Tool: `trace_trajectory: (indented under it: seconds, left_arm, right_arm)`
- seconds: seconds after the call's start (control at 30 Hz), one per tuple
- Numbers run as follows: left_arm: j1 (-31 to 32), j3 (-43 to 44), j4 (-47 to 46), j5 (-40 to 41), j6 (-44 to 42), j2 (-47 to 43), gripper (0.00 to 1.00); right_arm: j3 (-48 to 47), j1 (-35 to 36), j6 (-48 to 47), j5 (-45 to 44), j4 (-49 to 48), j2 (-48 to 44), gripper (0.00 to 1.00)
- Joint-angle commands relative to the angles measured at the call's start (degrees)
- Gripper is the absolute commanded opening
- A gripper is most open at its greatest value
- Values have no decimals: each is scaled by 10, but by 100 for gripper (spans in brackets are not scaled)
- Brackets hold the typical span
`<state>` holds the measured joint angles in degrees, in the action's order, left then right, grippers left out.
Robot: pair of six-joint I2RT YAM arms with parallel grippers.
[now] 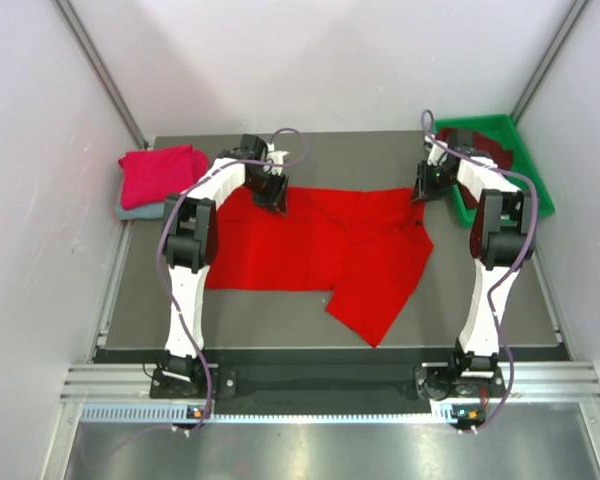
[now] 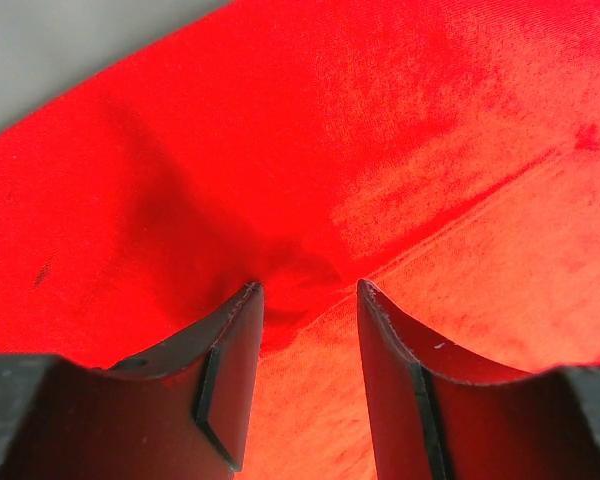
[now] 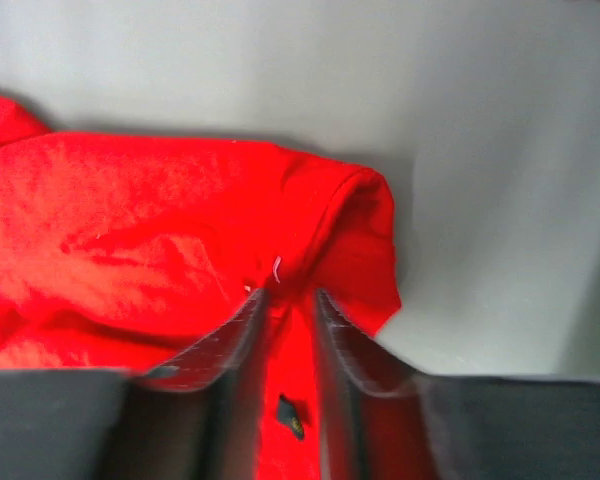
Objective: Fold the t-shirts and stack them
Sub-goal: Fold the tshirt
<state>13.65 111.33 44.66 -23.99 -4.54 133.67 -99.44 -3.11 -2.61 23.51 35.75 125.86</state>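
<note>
The bright red cloth short-sleeved t-shirt (image 1: 320,240) lies spread across the middle of the grey bench (image 1: 270,310), one part reaching toward the near edge. The left gripper (image 2: 308,290) stands part open over the shirt's far left. The right gripper (image 3: 290,295) nips a ridge at its far right corner. At the bench's far left corner, a folded crimson-pink shirt (image 1: 160,175) rests on a grey-blue shirt (image 1: 138,211). The green plastic tray (image 1: 500,120) stands at the far right corner.
</note>
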Motion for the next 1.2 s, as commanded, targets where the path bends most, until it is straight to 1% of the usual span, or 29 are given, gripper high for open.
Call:
trace_trajectory:
  seconds: [0.0, 0.03, 0.07, 0.17, 0.53, 0.77, 0.8, 0.87, 0.9, 0.93, 1.0, 1.03, 1.17]
  left_arm:
    - [-7, -12, 28, 60, -27, 25, 49]
    - [-8, -14, 29, 63, -28, 24, 49]
    - [-8, -15, 30, 69, -30, 24, 49]
    - [-11, -16, 33, 74, -32, 26, 49]
    - [-11, -9, 31, 104, -36, 35, 49]
    - [-11, -9, 26, 115, -35, 35, 49]
    - [-11, -9, 26, 115, -35, 35, 49]
    - [-11, -10, 27, 115, -36, 34, 49]
    - [-11, -9, 26, 115, -36, 34, 49]
    - [-11, -10, 27, 115, -36, 34, 49]
    - [-11, -10, 26, 115, -35, 34, 49]
    - [-11, -10, 26, 113, -35, 34, 49]
    - [-11, -7, 25, 108, -34, 37, 49]
  right_arm:
    - [-24, 4, 2, 22, -16, 23, 21]
    - [-32, 4, 1, 22, -16, 26, 16]
    - [-36, 4, 0, 21, -16, 29, 9]
    - [-52, 3, 0, 18, -18, 39, 0]
    - [-119, -12, 4, -7, -31, 70, 0]
    - [-141, -14, 8, -20, -46, 83, 0]
    - [-144, -14, 12, -16, -45, 83, 1]
    - [-141, -13, 19, -9, -43, 76, 17]
    - [-135, -13, 22, -11, -42, 74, 38]
    - [-132, -13, 23, -11, -41, 68, 45]
    - [-118, -12, 23, -6, -41, 61, 49]
    - [-113, -12, 41, -2, -40, 54, 49]
    - [-93, -12, 53, 21, -42, 39, 49]
